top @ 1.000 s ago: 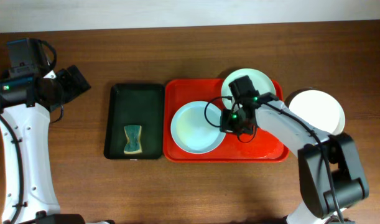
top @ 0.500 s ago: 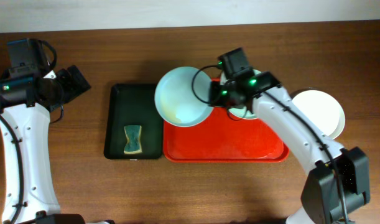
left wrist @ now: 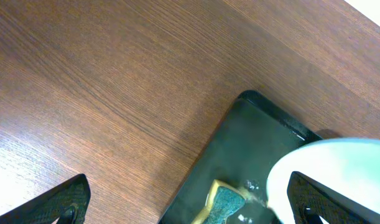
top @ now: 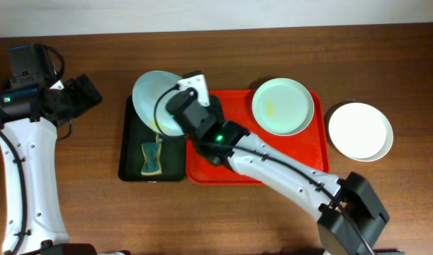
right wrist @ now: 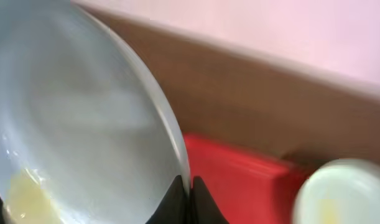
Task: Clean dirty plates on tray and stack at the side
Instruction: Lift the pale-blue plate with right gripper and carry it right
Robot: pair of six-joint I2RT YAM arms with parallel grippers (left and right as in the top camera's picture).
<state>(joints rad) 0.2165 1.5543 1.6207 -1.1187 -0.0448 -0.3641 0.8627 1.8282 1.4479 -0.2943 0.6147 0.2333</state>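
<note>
Right gripper (top: 179, 112) has its two fingers (right wrist: 177, 198) pressed tight together on the thin rim of one pale blue-green plate (top: 154, 98). It pinches the plate by its edge, at about four o'clock on the plate. This held plate is tipped, not flat, and it is up in the air over the twelve o'clock end of the dark green tray (top: 171, 161). A yellow smear (top: 156, 127) sits inside the plate near its six o'clock edge.

The dark green tray holds one thing, a green and yellow sponge (top: 152, 159), which lies toward the tray's six o'clock end. This tray lies on the brown table (top: 88, 212), just beside the red tray (top: 287, 161) on that tray's nine o'clock side.

The red tray holds a second plate (top: 283, 106). It is pale blue-green too and lies flat in the one o'clock corner, with a small yellow mark on it.

A white plate (top: 360, 132) lies flat on the table outside the red tray, just past the rim at three o'clock.

Left gripper (left wrist: 188, 186) is far over at the nine o'clock side of the table, well apart from both trays. Its fingers are spread wide — it holds nothing.
</note>
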